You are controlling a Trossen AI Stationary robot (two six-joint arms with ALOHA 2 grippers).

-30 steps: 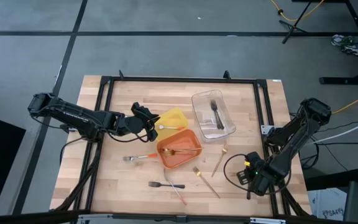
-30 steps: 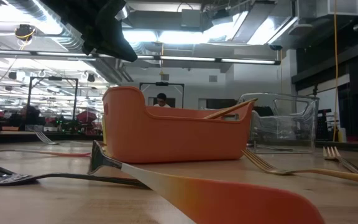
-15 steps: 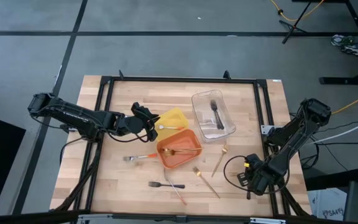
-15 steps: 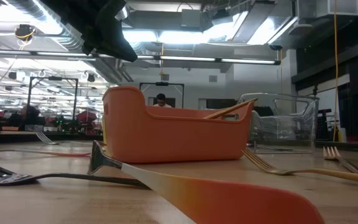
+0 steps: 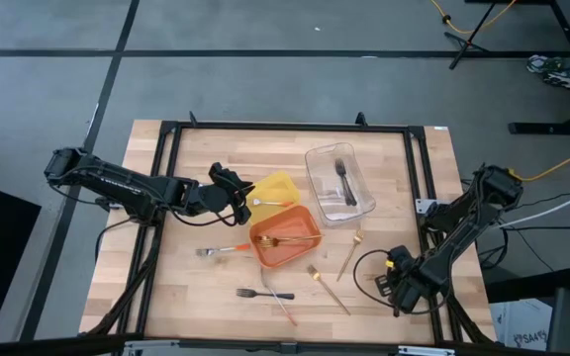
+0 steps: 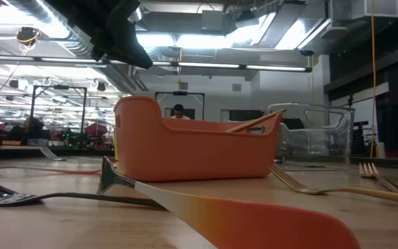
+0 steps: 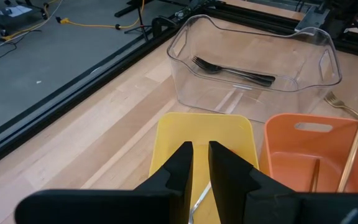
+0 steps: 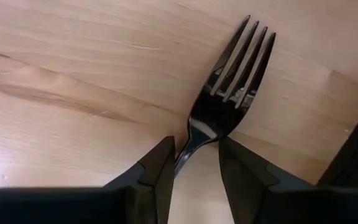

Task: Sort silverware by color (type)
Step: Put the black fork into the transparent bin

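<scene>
Hand of the right arm (image 8: 196, 148) has edged slightly along the right edge of the wooden tabletop (image 5: 216, 287), straddling the neck of a slim black metal fork (image 8: 235, 81); whether it clamps it, I cannot tell. Hand of the left arm (image 5: 237, 193) hangs unmoved over the yellow plastic tray (image 5: 280, 186), so this fork looks like the next piece to sort.

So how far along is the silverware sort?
Partway. Done: black forks in the clear tray, gold pieces in the orange tray. Now: the right tool straddles a black fork; the left tool holds a piece over the yellow tray. Left: several utensils on the table.
</scene>
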